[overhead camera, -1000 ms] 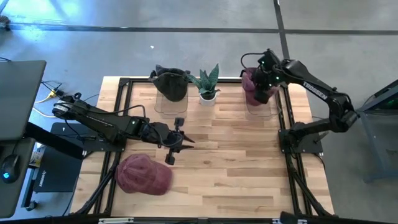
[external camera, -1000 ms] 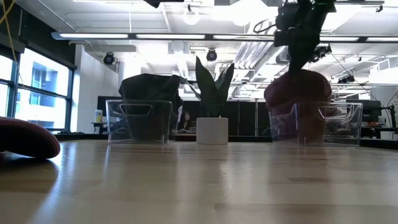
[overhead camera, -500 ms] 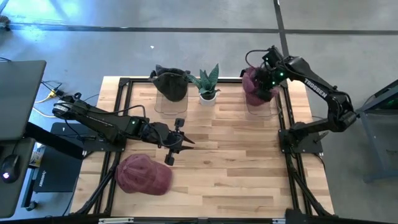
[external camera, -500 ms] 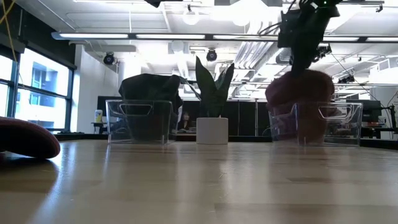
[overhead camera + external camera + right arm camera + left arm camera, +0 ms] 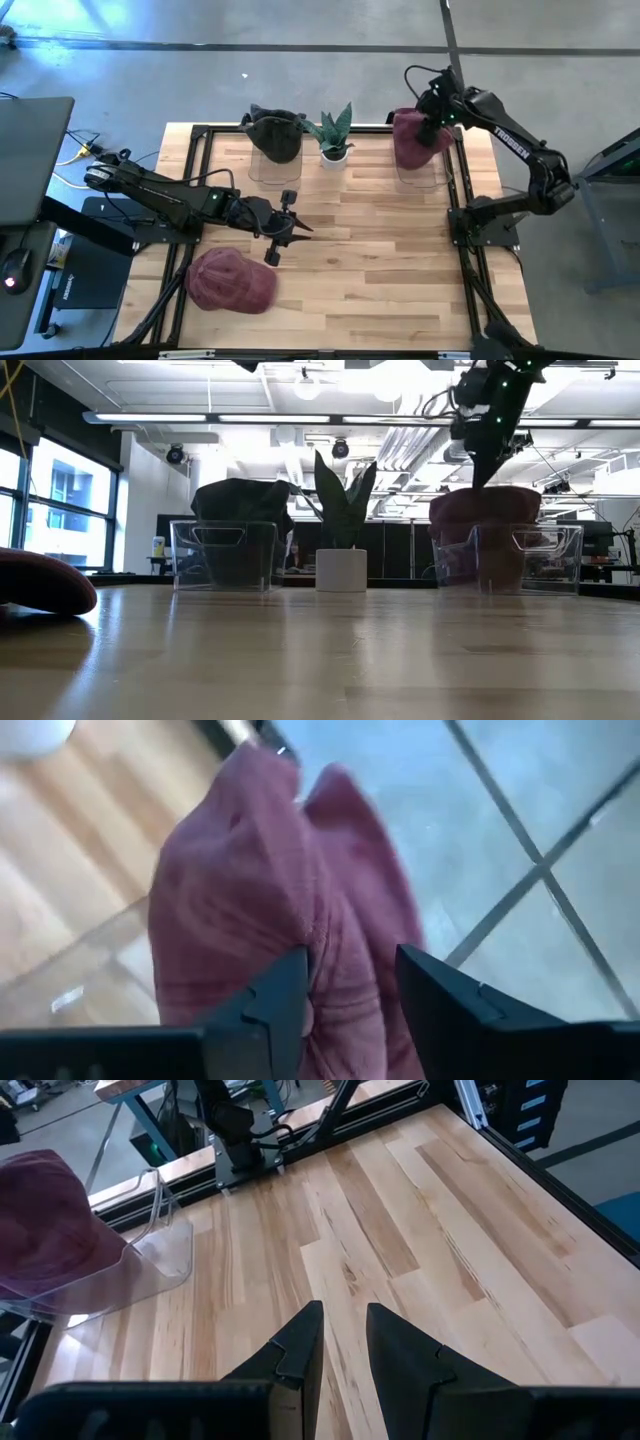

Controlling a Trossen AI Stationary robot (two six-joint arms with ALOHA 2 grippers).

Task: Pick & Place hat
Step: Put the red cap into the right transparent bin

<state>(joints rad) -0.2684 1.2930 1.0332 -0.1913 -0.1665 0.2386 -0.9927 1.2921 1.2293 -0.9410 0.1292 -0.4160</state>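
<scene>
Hat, maroon: sits in the clear bin at the counter's far right corner; soft, wrinkled fabric, domed crown.
Right hand: just above that hat; right wrist view shows fingers parted, cloth between and beyond them, probably no longer pinched, though contact is hard to judge.
Left hand: hovers over the counter's middle, fingers narrowly apart, holding nothing.
Second maroon hat: lies on the counter near the front left edge; low view catches only its rounded edge.
Dark hat: rests in the other clear bin at far left.
Plant: stiff pointed green leaves, white pot, between the two bins.
High view: black frame rails around the pale wood-plank counter, white lettering on the right arm reading TROSSEN.
Low view: transparent bin walls with hat showing through, ceiling lights and windows behind.
Left wrist view: wood grain up close, right bin seen from the side.
</scene>
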